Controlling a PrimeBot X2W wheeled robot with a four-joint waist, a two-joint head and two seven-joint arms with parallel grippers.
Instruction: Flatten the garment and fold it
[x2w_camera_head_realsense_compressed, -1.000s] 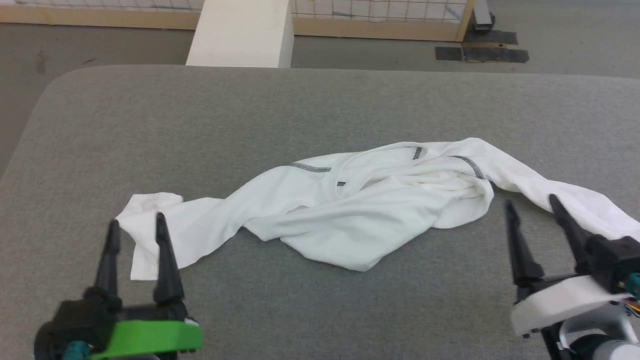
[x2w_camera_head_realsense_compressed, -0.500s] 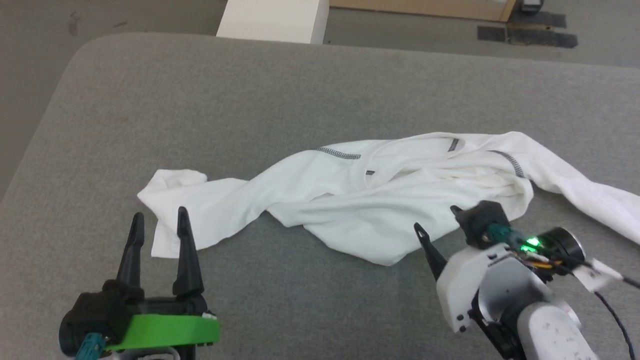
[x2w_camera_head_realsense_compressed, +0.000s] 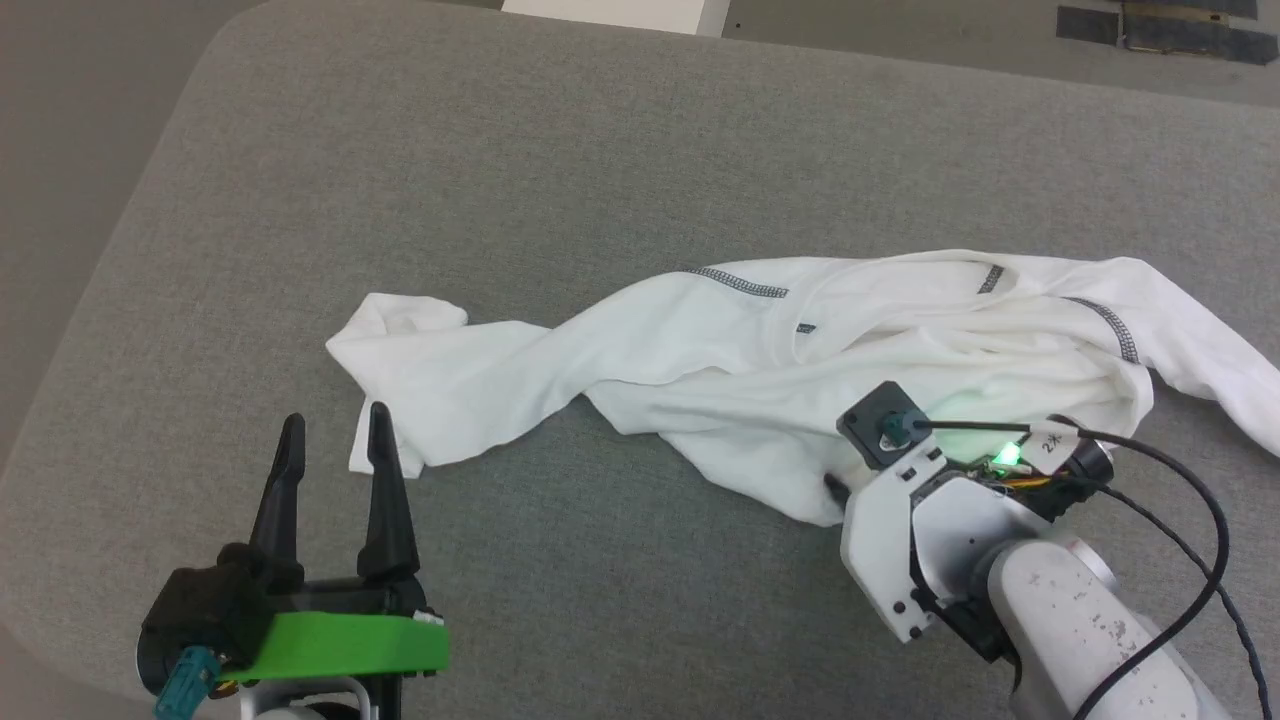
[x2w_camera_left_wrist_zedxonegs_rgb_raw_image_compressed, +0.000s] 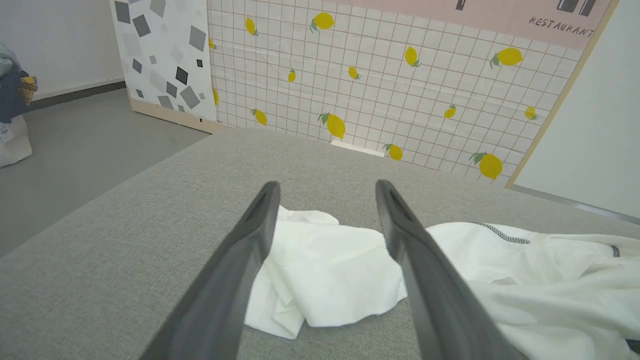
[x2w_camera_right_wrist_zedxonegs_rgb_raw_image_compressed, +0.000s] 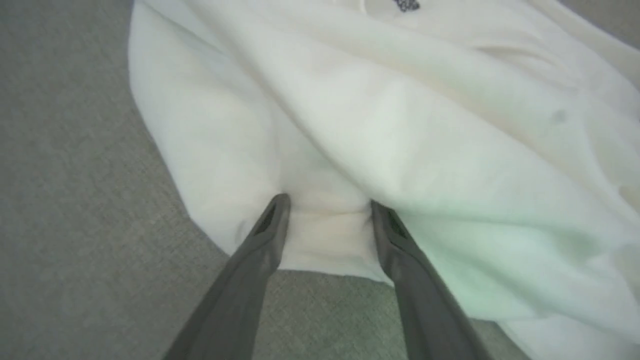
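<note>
The right claw (x2w_camera_right_wrist_zedxonegs_rgb_raw_image_compressed: 329, 205) is spread apart, pressing the near edge of the shirt (x2w_camera_head_realsense_compressed: 700, 370), a bump of cloth inside it. The shirt lies bunched on the grey table (x2w_camera_head_realsense_compressed: 500, 150). The left claw (x2w_camera_head_realsense_compressed: 335, 420), apart too, hangs by a sleeve end (x2w_camera_head_realsense_compressed: 400, 330). Pinching two layers could leave it twisted. One shirt, two claws.

On the left gripper (x2w_camera_head_realsense_compressed: 335, 415), two long, dark, tapered fingers are carried by a black body faced with a bright green plate (x2w_camera_head_realsense_compressed: 340, 645); a teal connector (x2w_camera_head_realsense_compressed: 185, 685) is noted at its side. The right wrist (x2w_camera_head_realsense_compressed: 880, 540) is cased in white, dotted with dark screws and topped by a black block (x2w_camera_head_realsense_compressed: 868, 420) with a teal plug. Behind it are recorded a green light (x2w_camera_head_realsense_compressed: 1005, 458), a marked white tag (x2w_camera_head_realsense_compressed: 1050, 442), a looped black cable (x2w_camera_head_realsense_compressed: 1190, 480) and a pale, dark-flecked forearm (x2w_camera_head_realsense_compressed: 1070, 620).
</note>
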